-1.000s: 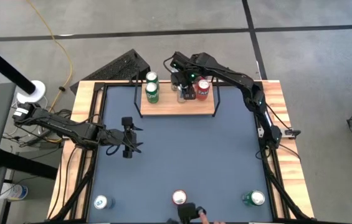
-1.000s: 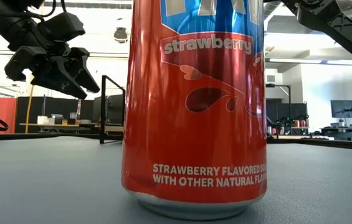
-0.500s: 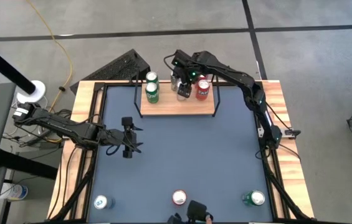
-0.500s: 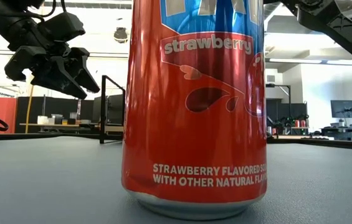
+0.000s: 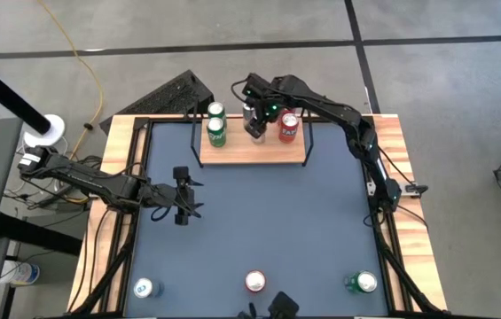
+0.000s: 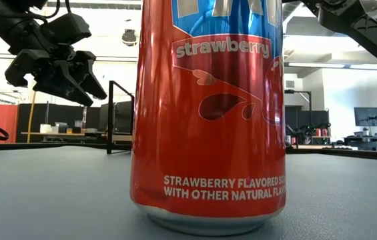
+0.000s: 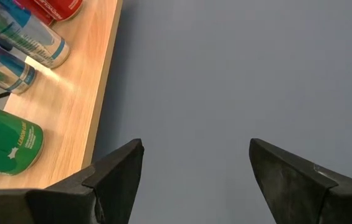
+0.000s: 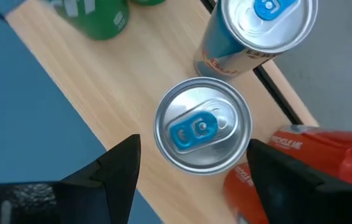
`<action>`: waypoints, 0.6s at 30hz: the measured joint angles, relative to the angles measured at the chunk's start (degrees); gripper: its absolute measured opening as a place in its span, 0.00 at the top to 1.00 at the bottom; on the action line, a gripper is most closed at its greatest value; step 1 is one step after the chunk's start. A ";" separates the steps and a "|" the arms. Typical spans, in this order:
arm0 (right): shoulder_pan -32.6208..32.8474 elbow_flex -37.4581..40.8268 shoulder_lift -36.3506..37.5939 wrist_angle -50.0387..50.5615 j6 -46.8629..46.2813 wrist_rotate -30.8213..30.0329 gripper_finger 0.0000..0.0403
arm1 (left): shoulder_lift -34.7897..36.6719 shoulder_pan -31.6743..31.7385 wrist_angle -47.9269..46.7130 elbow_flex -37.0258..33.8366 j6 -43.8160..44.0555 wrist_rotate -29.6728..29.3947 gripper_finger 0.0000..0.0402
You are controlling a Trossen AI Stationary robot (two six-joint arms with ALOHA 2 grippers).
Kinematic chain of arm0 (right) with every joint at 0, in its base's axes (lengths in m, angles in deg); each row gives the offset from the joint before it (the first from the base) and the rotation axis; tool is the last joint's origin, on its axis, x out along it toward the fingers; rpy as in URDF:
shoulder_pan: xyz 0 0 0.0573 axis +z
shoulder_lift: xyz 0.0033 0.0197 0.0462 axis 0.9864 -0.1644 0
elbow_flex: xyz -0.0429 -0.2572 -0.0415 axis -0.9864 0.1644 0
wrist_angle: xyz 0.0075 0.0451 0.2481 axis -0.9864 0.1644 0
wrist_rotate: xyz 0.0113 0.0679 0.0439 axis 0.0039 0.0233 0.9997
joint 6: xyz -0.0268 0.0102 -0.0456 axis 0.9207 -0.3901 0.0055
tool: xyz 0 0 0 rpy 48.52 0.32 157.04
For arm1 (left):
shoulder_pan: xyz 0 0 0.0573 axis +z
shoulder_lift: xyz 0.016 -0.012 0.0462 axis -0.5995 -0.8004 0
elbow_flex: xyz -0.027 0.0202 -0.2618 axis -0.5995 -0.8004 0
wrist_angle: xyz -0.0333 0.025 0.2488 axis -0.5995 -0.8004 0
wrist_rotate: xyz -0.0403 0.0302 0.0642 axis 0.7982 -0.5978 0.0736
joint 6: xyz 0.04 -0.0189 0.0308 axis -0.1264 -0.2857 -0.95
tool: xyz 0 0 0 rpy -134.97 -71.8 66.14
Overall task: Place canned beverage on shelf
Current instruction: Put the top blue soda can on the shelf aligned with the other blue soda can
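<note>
Shelf [image 5: 254, 151] back half crowded: two green cans [image 5: 216, 133] left, slim silver cans [image 8: 203, 131] middle under the open right tool [image 5: 256, 131], red can [image 5: 289, 128] right. Shelf front strip bare. Desk [image 5: 277, 213] before the shelf open; left tool [image 5: 182, 206] hovers left of it.

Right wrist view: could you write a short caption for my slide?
Open right tool above a slim silver can standing on the shelf, beside another slim can and a red can.

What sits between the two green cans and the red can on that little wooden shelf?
Two slim silver-and-blue cans stand between the green cans and the red can on the shelf; the right wrist view shows them, under the open right tool.
</note>
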 joint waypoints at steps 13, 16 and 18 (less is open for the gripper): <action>-0.04 0.00 0.00 -0.69 -11.25 0.02 0.30 | 0.00 0.02 0.00 0.00 0.00 0.00 0.30; 0.04 0.00 0.00 -0.81 -11.38 0.00 0.30 | 0.00 0.00 -0.02 0.00 -0.02 0.00 0.30; 0.25 0.00 0.00 -0.80 -11.89 -0.02 0.30 | 0.00 0.01 -0.01 0.00 -0.01 0.00 0.30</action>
